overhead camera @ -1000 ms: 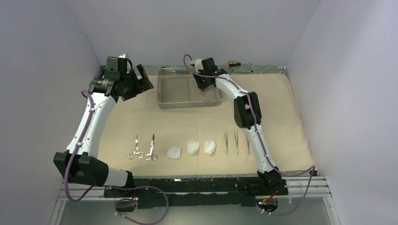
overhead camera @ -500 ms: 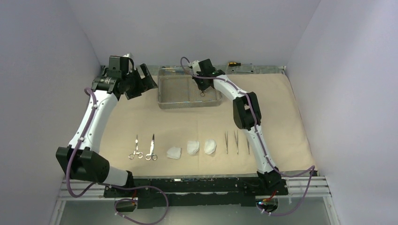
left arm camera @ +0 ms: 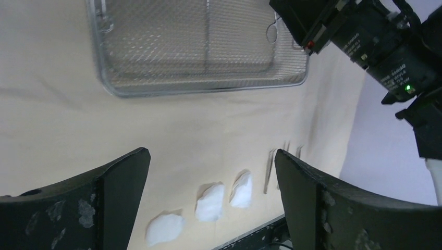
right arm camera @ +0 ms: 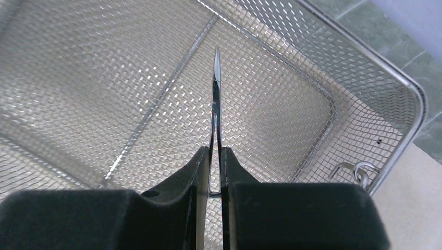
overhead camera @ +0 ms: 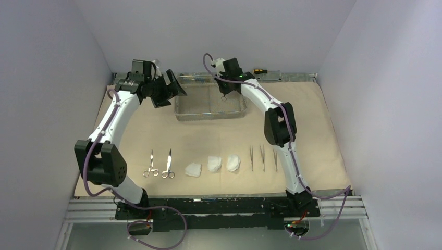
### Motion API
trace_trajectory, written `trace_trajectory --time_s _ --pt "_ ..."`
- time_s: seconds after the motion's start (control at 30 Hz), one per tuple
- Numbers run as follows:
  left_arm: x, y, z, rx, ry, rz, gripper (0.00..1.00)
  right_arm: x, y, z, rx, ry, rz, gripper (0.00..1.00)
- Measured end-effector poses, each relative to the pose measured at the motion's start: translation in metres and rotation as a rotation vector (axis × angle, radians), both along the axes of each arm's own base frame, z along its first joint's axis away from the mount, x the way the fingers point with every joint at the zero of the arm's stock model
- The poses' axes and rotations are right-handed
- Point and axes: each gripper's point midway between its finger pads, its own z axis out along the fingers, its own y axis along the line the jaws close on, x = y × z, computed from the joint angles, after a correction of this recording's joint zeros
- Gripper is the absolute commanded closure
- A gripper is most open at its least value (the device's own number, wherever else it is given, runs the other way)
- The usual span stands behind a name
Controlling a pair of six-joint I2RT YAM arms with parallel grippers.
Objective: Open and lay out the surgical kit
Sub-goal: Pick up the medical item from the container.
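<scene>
Top external view has the beige cloth (overhead camera: pixel 312 120) spread flat over the table, with the wire-mesh tray (overhead camera: pixel 208 117) resting on it at the far middle. Near the front edge of the cloth, from left to right and each apart from the next, lie two clamps (overhead camera: pixel 151 164), three gauze pads (overhead camera: pixel 215 163) and three tweezers (overhead camera: pixel 251 158). The rightmost tweezers are partly hidden behind the right arm. The right gripper (right arm camera: pixel 215 152) hangs above the tray, and its fingers pinch a third clamp (right arm camera: pixel 216 94). Its wrist camera sees the clamp edge-on against the mesh floor, clear of the tray's bottom. The clamp's ring handle hangs below the gripper in the overhead picture. The left gripper (left arm camera: pixel 211 156) hovers over bare cloth just left of the tray, its fingers spread wide with nothing between them.
</scene>
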Motion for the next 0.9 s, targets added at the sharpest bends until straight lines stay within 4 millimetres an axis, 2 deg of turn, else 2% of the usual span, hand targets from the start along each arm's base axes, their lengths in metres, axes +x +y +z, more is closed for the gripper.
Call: trace_trajectory --time_s 0.13,0.33,0.5,0.6,0.77,0.9 --pt "0.019 -0.015 -0.005 -0.078 0.001 -0.019 0.0 -0.005 0.004 0.023 0.049 -0.01 0.003 0.91" --pt "0.054 -0.035 -0.015 -0.177 -0.012 -0.036 0.0 -0.027 0.017 0.065 0.186 -0.005 0.034 0.91" --pt "0.076 -0.054 -0.011 -0.241 -0.042 -0.064 0.01 -0.049 0.029 0.102 0.298 -0.004 0.062 0.91" --pt "0.085 -0.064 -0.005 -0.277 -0.057 -0.081 0.04 -0.059 0.038 0.117 0.346 -0.008 0.081 0.91" --pt "0.092 -0.076 -0.001 -0.32 -0.047 -0.093 0.15 -0.076 0.064 0.13 0.391 -0.004 0.129 0.91" --pt "0.094 -0.078 -0.002 -0.335 -0.03 -0.088 0.37 -0.093 0.086 0.13 0.398 0.012 0.167 0.91"
